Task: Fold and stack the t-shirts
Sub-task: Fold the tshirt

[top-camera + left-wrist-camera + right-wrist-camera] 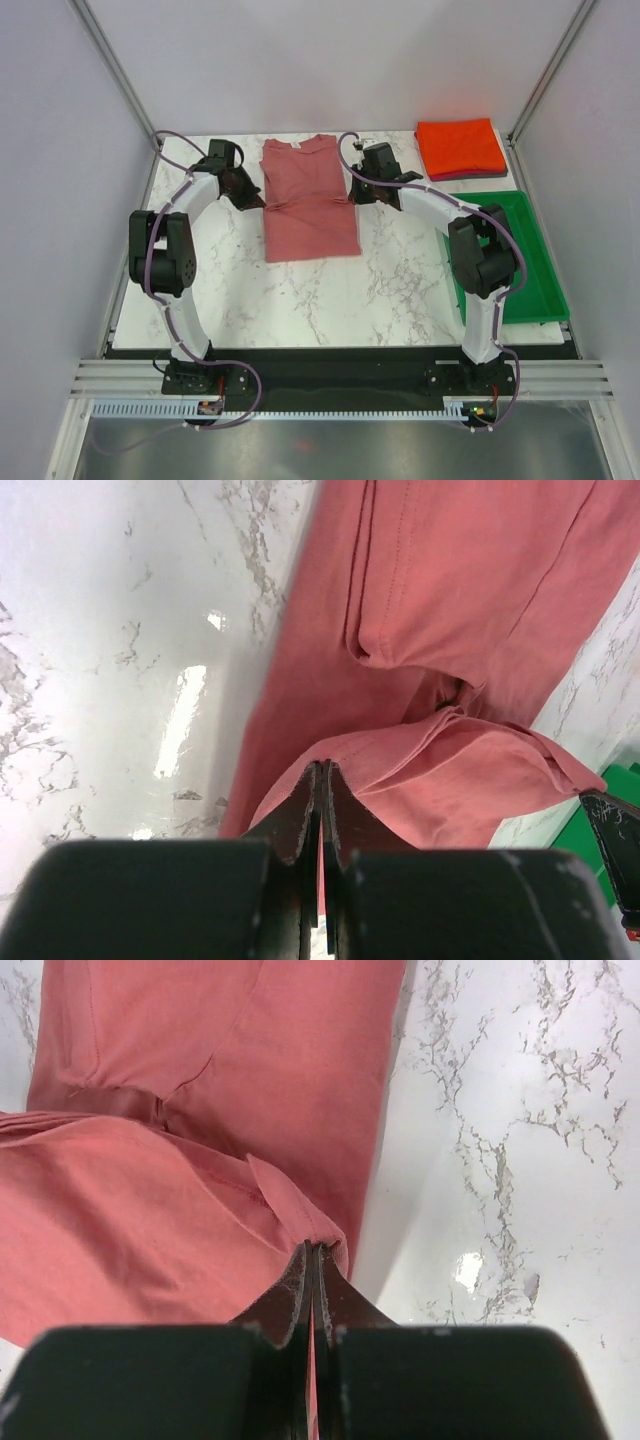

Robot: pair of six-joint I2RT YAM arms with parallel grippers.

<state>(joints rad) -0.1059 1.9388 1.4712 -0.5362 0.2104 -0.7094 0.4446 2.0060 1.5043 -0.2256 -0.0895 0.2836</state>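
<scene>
A dusty rose-red cotton t-shirt lies collar toward the far edge on the white marble-patterned tabletop, well left of the green plastic tray, pinched at sleeve level on both sides. The left gripper is clamped tight on a raised fold at the shirt's edge farther from the tray, and the right gripper is clamped the same way on the edge nearer the tray. Just behind the tray, a folded bright orange-red t-shirt sits stacked on a folded dark maroon t-shirt.
</scene>
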